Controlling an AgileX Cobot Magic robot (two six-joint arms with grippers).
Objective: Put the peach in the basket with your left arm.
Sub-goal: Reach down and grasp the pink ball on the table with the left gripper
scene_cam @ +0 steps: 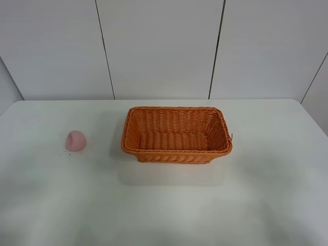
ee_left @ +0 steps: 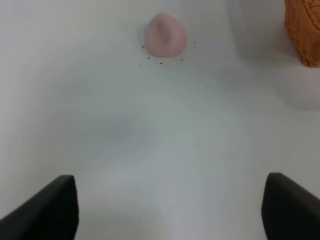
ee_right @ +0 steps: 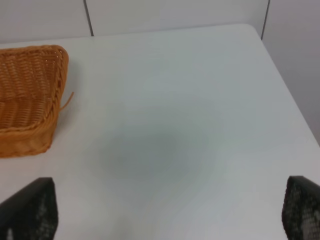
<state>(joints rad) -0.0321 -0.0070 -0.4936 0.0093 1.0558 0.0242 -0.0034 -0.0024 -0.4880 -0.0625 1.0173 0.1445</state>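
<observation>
A small pale pink peach point(scene_cam: 75, 140) lies on the white table, left of the orange wicker basket point(scene_cam: 176, 135), which is empty. In the left wrist view the peach point(ee_left: 165, 34) lies well ahead of my left gripper point(ee_left: 170, 210), and a corner of the basket point(ee_left: 303, 30) shows at the edge. The left gripper's two black fingers stand wide apart with nothing between them. My right gripper point(ee_right: 170, 210) is also open and empty, over bare table beside the basket's end point(ee_right: 30, 100). Neither arm shows in the exterior high view.
Several tiny dark specks point(ee_left: 161, 62) lie on the table around the peach. The white table point(scene_cam: 164, 205) ends at a panelled white wall point(scene_cam: 164, 46) at the back. The table's far right corner point(ee_right: 252, 30) shows in the right wrist view.
</observation>
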